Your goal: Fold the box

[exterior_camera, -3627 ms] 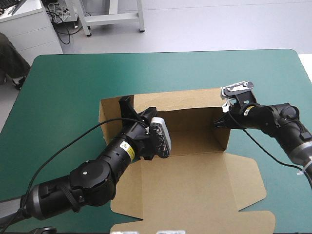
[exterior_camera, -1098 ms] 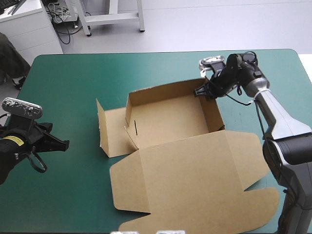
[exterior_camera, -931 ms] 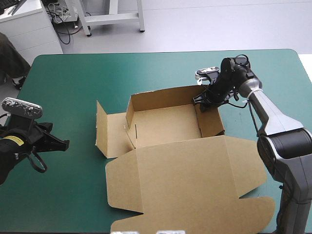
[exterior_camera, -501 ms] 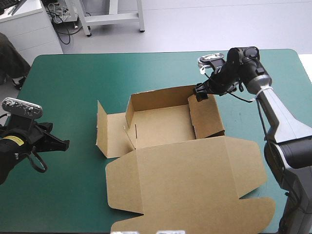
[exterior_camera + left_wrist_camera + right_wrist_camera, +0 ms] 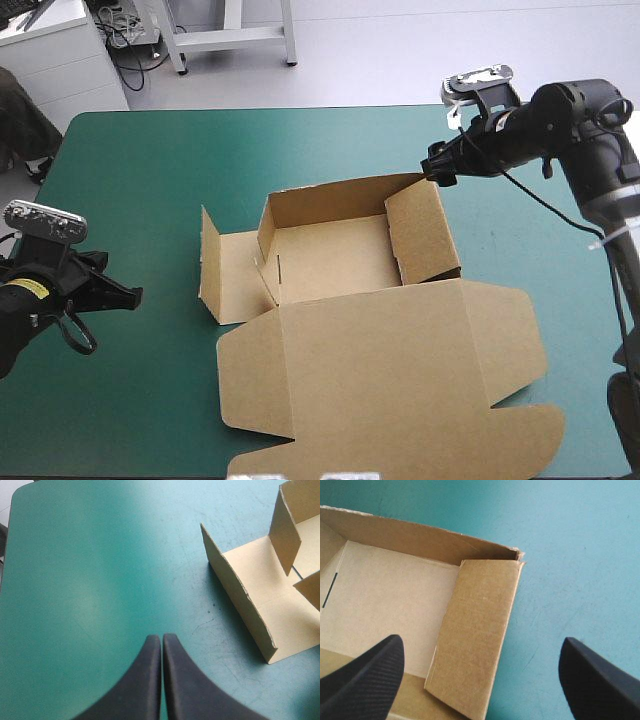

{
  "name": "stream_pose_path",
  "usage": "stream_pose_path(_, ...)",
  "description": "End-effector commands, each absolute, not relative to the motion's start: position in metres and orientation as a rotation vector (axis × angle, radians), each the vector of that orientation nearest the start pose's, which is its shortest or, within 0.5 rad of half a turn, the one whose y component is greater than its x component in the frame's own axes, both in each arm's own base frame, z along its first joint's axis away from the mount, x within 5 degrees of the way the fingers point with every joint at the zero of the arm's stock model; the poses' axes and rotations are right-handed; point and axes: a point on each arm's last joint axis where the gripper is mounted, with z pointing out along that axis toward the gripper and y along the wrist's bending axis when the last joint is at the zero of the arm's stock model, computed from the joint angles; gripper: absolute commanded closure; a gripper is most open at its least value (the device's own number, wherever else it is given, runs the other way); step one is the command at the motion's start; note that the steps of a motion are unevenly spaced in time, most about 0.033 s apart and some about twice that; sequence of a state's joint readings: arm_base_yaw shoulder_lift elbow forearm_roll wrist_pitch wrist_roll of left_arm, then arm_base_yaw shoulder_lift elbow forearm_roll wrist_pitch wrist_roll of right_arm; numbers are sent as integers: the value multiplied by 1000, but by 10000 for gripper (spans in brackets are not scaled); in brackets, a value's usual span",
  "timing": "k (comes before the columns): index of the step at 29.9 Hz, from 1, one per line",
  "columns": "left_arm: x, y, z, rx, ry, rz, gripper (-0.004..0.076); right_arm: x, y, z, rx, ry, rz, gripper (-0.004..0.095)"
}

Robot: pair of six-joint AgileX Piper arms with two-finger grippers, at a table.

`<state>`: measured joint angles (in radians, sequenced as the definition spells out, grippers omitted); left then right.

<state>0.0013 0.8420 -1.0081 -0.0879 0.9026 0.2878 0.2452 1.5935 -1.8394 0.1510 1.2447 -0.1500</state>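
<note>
The brown box (image 5: 340,250) lies mid-table as an open tray, its far wall upright and its right wall (image 5: 422,232) leaning inward. Its broad lid (image 5: 390,380) lies flat toward the near edge, and a left flap (image 5: 225,270) is spread out with a raised end. My right gripper (image 5: 437,165) hovers open just beyond the box's far right corner and holds nothing. In the right wrist view that gripper (image 5: 481,641) is above the right wall (image 5: 475,630). My left gripper (image 5: 115,292) is shut and empty, well left of the box. From its wrist, the left gripper (image 5: 161,642) points along the cover, with the left flap (image 5: 250,605) ahead to one side.
Bare teal-green cover (image 5: 150,180) lies left of the box and beyond it. The lid's tabs (image 5: 520,440) reach close to the table's near edge. The right arm (image 5: 590,130) comes in over the far right corner.
The right gripper let go of the box's far right corner, opened and drew back up to the right. The right wall now leans inward. The left arm, above the box in the earliest frame, rests at the left.
</note>
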Motion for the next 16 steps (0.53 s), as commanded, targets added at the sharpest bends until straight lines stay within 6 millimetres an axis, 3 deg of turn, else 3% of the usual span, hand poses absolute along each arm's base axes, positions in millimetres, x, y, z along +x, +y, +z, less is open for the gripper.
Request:
stream_pose_path(1, 150, -7, 402, 266, 2109, 42, 730, 295, 86, 447, -482, 2408, 227, 129)
stream_pose_path(6, 150, -7, 402, 264, 2108, 34, 730, 305, 88, 412, -494, 2528, 224, 129)
stream_pose_path(16, 150, -8, 401, 265, 2118, 28, 730, 352, 100, 350, -524, 2683, 217, 130)
